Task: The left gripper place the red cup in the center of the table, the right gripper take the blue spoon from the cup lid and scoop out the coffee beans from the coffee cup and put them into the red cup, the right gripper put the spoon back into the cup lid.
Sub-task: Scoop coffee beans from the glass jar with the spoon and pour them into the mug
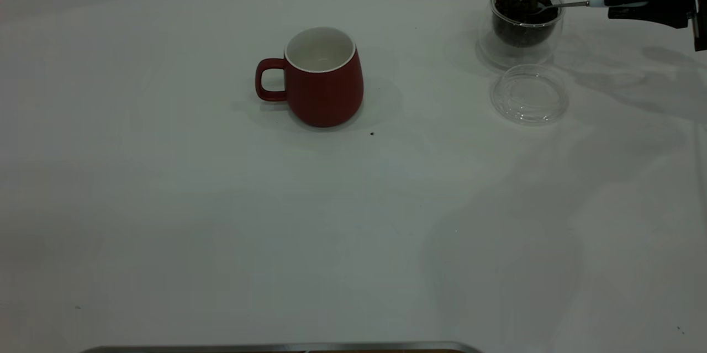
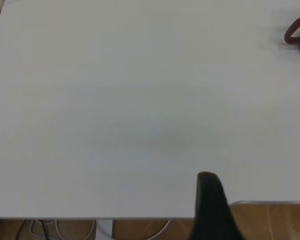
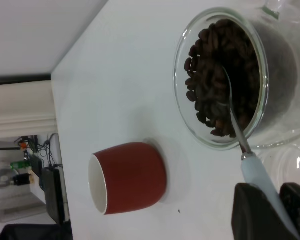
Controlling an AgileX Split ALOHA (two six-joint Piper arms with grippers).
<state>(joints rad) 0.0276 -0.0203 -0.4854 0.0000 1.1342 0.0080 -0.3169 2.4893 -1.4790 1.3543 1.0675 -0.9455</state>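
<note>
The red cup (image 1: 323, 78) stands upright near the table's middle, handle to the left, white and empty inside; it also shows in the right wrist view (image 3: 130, 177) and its handle in the left wrist view (image 2: 297, 34). The glass coffee cup (image 1: 522, 21) full of coffee beans (image 3: 222, 75) stands at the back right. My right gripper (image 1: 613, 6) is shut on the blue spoon's handle (image 3: 260, 180); the metal bowl (image 1: 544, 9) dips into the beans. The clear cup lid (image 1: 529, 93) lies empty in front of the coffee cup. One left finger (image 2: 210, 205) hangs over the table's edge.
A small dark speck (image 1: 372, 133) lies on the white table just right of the red cup. A metal edge (image 1: 281, 347) runs along the bottom of the exterior view. The left arm is out of the exterior view.
</note>
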